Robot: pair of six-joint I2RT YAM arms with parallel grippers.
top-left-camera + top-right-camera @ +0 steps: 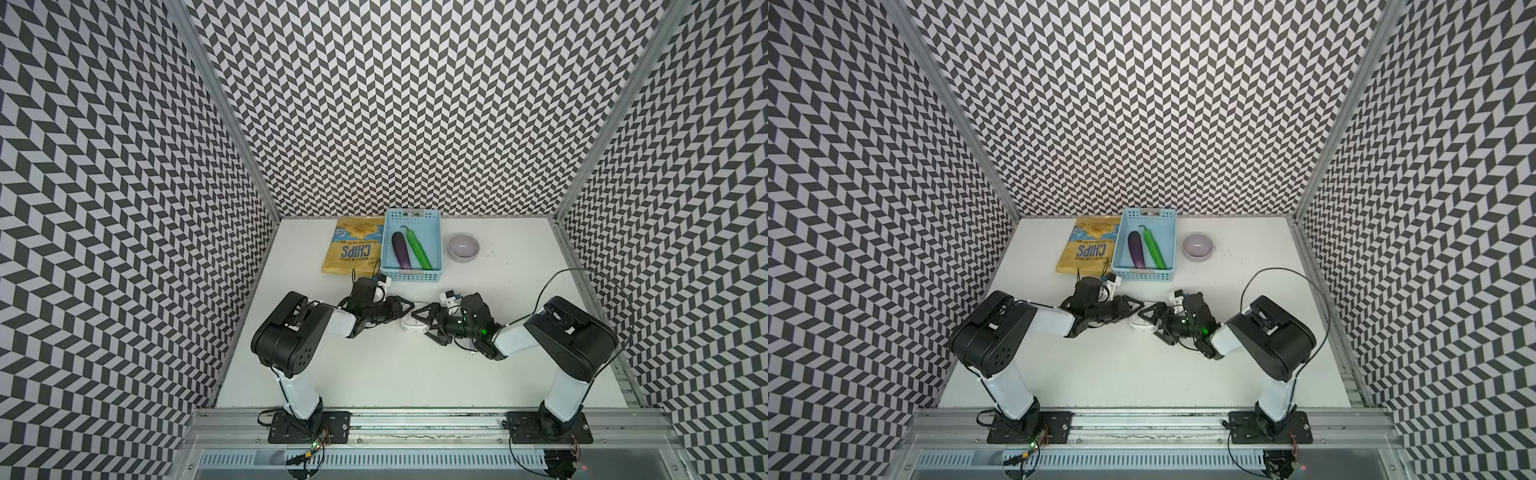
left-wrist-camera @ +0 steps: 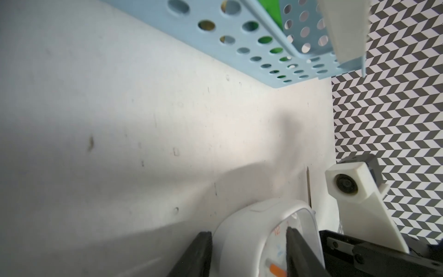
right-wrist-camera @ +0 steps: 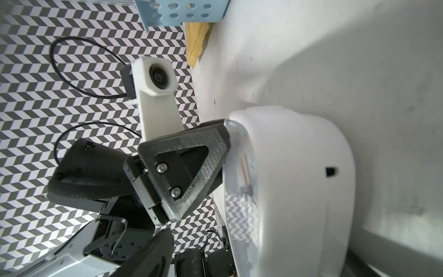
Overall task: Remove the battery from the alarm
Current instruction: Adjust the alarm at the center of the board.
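The alarm (image 1: 412, 328) (image 1: 1139, 325) is a white rounded clock standing on edge at mid-table between both arms. My left gripper (image 1: 405, 313) (image 2: 247, 232) is around it from the left. One finger lies on the clear face by the orange hand and the other by the plain back, but it is not yet shut on the alarm (image 2: 242, 230). My right gripper (image 1: 420, 325) reaches in from the right and stands open around the alarm (image 3: 299, 182). Its blurred finger (image 3: 153, 254) is well apart from the clock. The battery is hidden.
Behind the arms stand a light blue basket (image 1: 409, 275) holding an aubergine (image 1: 401, 249) and a green vegetable (image 1: 417, 248). A yellow chips bag (image 1: 353, 249) is left of it and a pale grey bowl (image 1: 463, 246) right. A thin metal shaft (image 2: 309, 187) shows beyond the alarm.
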